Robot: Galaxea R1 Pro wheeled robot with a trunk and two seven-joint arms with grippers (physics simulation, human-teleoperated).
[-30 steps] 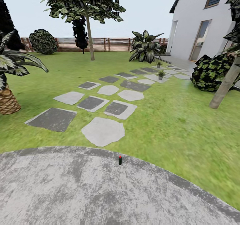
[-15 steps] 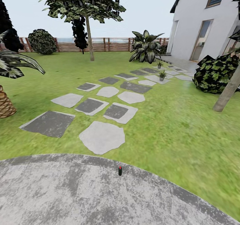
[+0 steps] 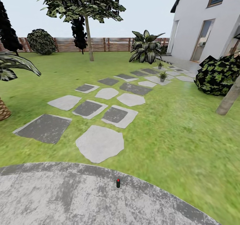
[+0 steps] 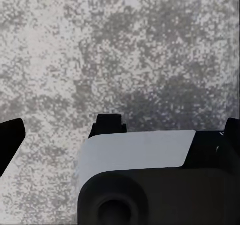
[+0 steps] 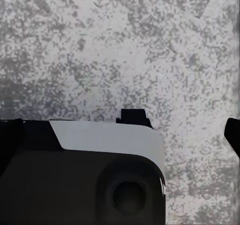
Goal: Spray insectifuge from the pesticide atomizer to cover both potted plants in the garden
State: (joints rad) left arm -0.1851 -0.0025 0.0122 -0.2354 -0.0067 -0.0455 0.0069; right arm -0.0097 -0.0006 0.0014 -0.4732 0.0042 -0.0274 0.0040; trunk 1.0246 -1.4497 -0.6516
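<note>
At the lower centre of the head view, the pesticide atomizer (image 3: 118, 183) stands upright on grey mottled paving (image 3: 50, 198), near the lawn (image 3: 180, 131). Two potted plants (image 3: 162, 75) sit on stepping stones at upper right. Both pincers are spread.

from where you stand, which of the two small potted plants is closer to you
The potted plant on the pale stepping stone is closer. The other potted plant sits farther up the path, toward the house, and looks smaller.
</note>
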